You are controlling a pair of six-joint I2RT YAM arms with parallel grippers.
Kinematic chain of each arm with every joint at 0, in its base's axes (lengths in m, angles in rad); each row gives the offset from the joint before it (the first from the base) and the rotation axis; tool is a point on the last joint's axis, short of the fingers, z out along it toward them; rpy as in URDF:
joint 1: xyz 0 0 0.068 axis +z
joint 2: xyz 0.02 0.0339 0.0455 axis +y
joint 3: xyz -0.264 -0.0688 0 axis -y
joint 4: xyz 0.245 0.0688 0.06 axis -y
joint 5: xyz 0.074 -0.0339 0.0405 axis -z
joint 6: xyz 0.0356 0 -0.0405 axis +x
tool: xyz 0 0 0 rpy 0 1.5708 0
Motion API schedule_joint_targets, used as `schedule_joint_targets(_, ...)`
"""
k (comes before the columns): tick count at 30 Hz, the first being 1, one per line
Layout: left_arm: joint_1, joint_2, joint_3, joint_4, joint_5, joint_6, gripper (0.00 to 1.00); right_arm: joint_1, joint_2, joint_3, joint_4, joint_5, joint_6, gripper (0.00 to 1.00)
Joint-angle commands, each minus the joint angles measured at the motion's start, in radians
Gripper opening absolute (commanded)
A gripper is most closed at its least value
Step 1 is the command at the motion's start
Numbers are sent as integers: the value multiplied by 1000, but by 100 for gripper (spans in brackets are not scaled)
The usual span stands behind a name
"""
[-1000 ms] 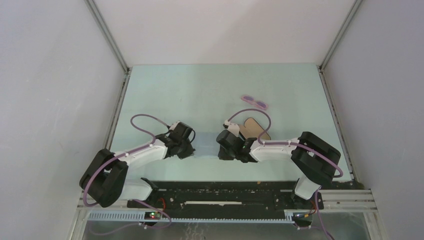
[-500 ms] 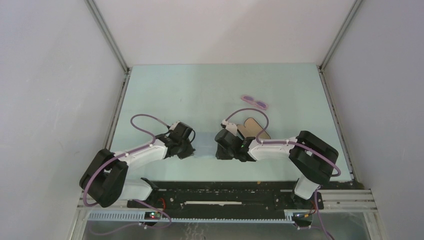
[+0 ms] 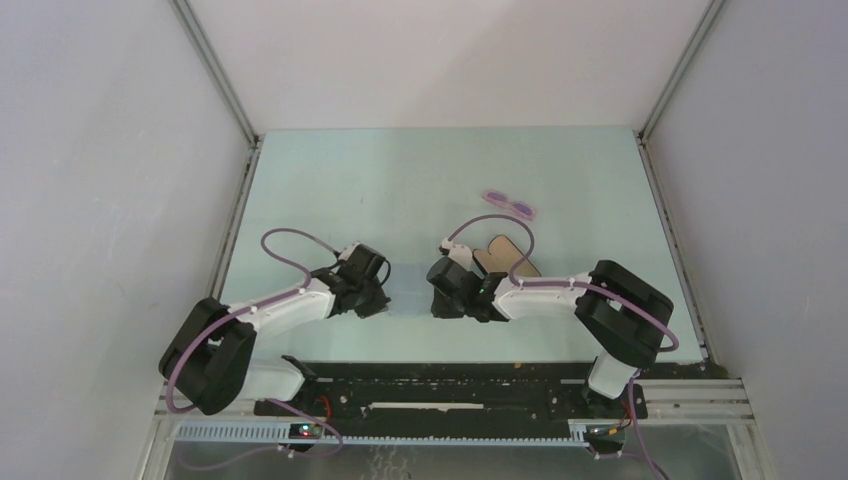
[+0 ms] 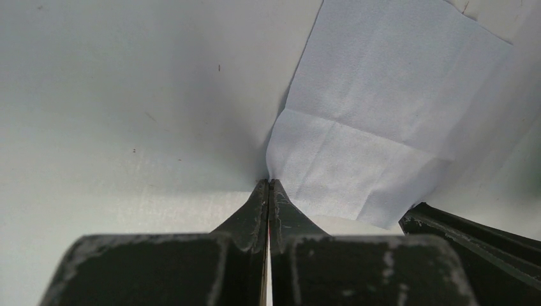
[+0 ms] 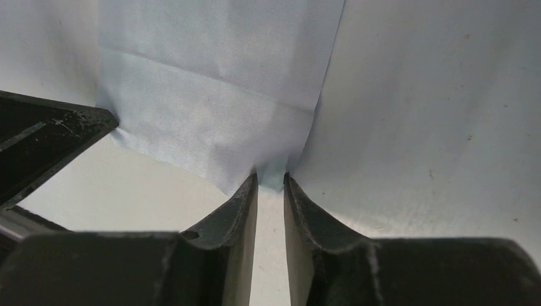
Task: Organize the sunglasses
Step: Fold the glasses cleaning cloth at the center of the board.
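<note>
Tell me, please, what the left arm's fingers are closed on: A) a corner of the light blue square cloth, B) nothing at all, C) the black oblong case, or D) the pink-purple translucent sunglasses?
A: in the left wrist view the left fingers meet on a corner of the light blue cloth.

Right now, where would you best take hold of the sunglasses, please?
Probably at the middle, from straight above, closing across the short width: the sunglasses lie flat on the table, apart from the case, long and slim.
</note>
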Motion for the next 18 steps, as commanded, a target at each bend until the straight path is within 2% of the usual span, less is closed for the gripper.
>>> schedule_joint_targets(1,-9,-8,-31,-50,-10,-13,0,50,12,55,-87,125,-51,33)
schedule_joint_targets(13,-9,-8,-40,-53,-17,-13,0,120,-5,65,-107,213,-97,33)
schedule_joint_targets(18,-9,-13,-46,-53,-21,-16,0,129,4,65,-96,230,-118,36)
